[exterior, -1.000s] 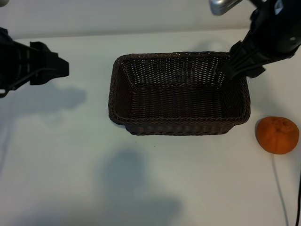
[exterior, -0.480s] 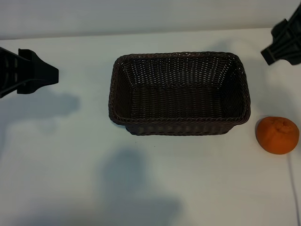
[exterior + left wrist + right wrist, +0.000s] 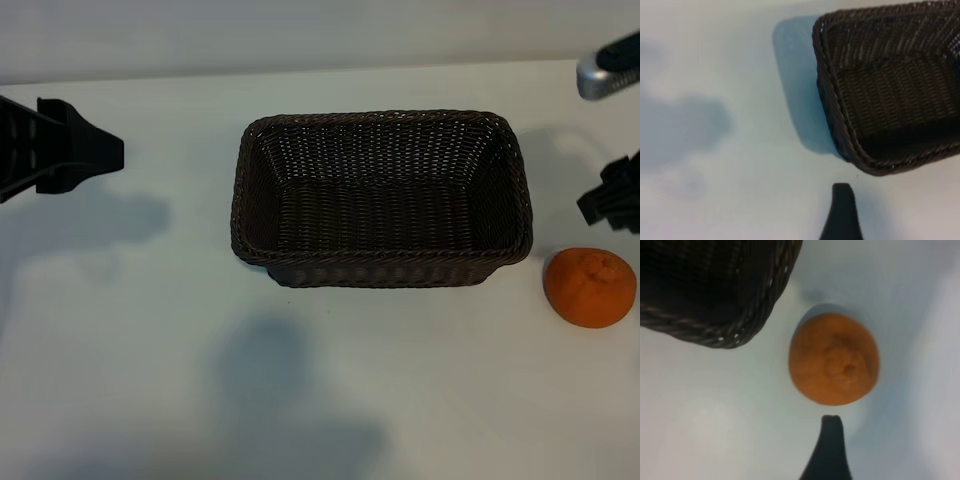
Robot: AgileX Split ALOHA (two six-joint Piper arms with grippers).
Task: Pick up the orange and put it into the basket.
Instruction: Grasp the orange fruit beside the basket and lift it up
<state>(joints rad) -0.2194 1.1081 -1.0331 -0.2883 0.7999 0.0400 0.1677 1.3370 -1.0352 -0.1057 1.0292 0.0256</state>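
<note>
The orange lies on the white table just right of the dark wicker basket, apart from it. My right gripper hangs at the right edge of the exterior view, just behind the orange and slightly above it, open and holding nothing. In the right wrist view, one dark finger points at the orange, with a small gap between them and the basket's corner beside it. My left gripper stays far left of the basket, open and holding nothing. One of its fingers shows near the basket's rim.
The basket's inside holds nothing. A silver part of the right arm juts in at the upper right. Bare white table stretches in front of the basket and to its left. The orange sits close to the right edge of the exterior view.
My right gripper has left the basket's far right corner, swung out to the right, then come down behind the orange. The left gripper drew back slightly to the left.
</note>
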